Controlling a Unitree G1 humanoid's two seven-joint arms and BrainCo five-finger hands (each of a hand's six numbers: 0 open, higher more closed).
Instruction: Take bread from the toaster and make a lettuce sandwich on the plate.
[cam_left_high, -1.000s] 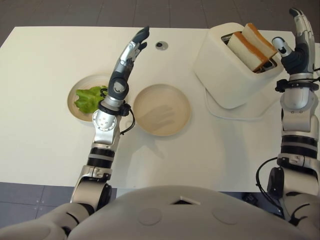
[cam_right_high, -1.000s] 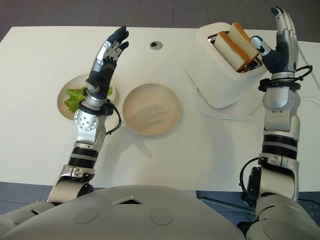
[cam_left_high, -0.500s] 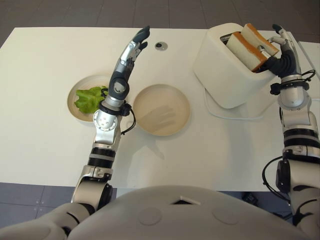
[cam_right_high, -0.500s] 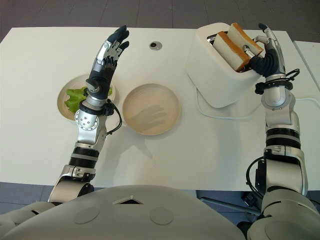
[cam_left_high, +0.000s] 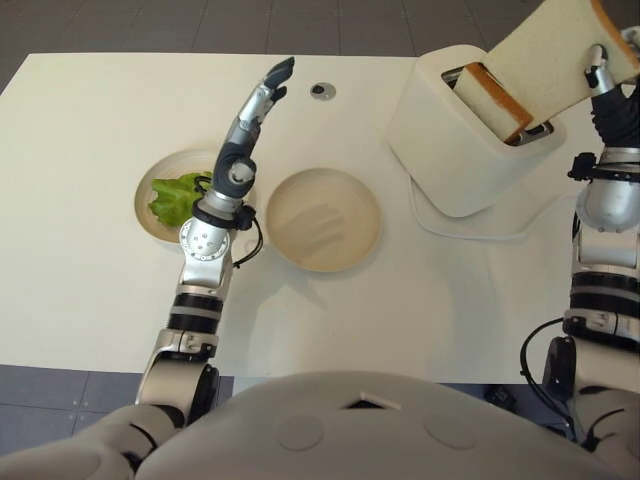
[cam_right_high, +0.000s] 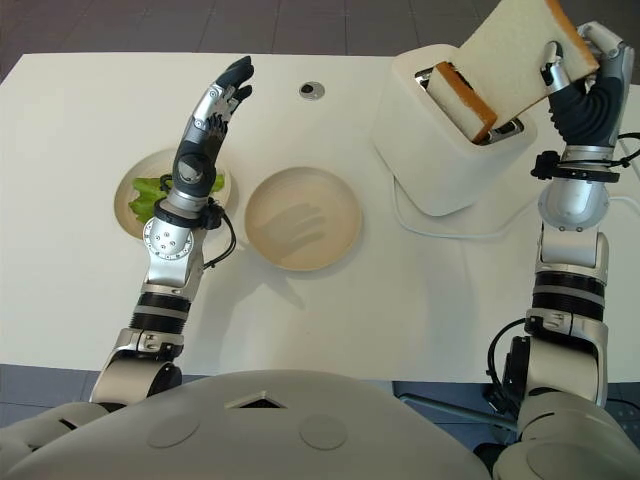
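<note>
On the white bench (cam_right_high: 400, 300) a cream toaster (cam_right_high: 440, 150) stands at the far right. A round empty plate (cam_right_high: 330, 245) sits near the middle, and a second plate (cam_right_high: 122, 215) just to its left holds green lettuce (cam_right_high: 148, 196). The right robot hand (cam_right_high: 585, 95) pinches one slice of bread (cam_right_high: 510, 50) by its edge, tilted in the air above the toaster. Another slice (cam_right_high: 462, 95) leans in the toaster slot. The left robot hand (cam_right_high: 205, 125) is raised over the lettuce plate, fingers spread and holding nothing.
</note>
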